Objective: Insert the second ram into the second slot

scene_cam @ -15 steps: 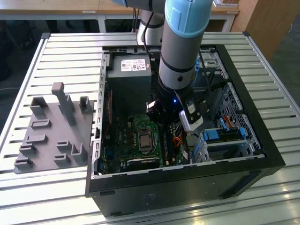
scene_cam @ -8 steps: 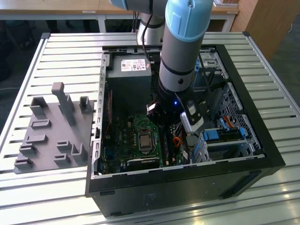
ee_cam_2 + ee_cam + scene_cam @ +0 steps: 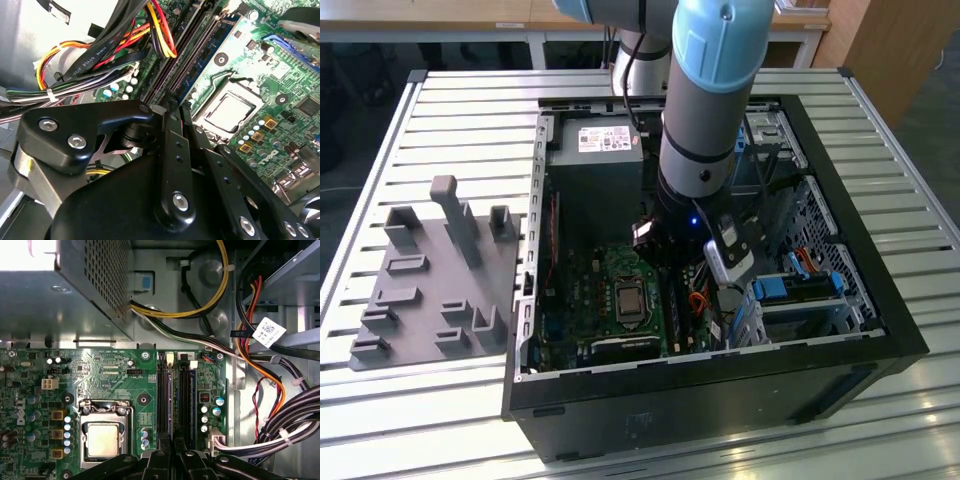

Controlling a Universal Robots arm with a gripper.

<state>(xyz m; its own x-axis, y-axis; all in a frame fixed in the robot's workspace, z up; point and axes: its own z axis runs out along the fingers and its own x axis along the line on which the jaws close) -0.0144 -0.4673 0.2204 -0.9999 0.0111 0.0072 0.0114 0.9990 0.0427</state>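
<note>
Inside the open computer case (image 3: 880, 330), my gripper (image 3: 670, 275) reaches down to the motherboard's memory slots. In both wrist views its two black fingers (image 3: 161, 460) stand almost together, shut on the near end of the second ram (image 3: 171, 400). That thin blue stick stands on edge in a black slot (image 3: 163, 390) row beside the processor socket (image 3: 102, 439). The second wrist view shows the stick's face with dark chips (image 3: 204, 57) running away from my gripper (image 3: 176, 107). Another blue stick (image 3: 192, 400) stands two slots further from the socket.
The grey power supply (image 3: 60, 300) sits beyond the slots' far end. Thick cable bundles (image 3: 280, 430) and coloured wires (image 3: 100, 55) crowd the side away from the socket. Blue drive brackets (image 3: 795, 288) lie toward the exterior view's right. A grey fixture plate (image 3: 430, 290) lies outside the case.
</note>
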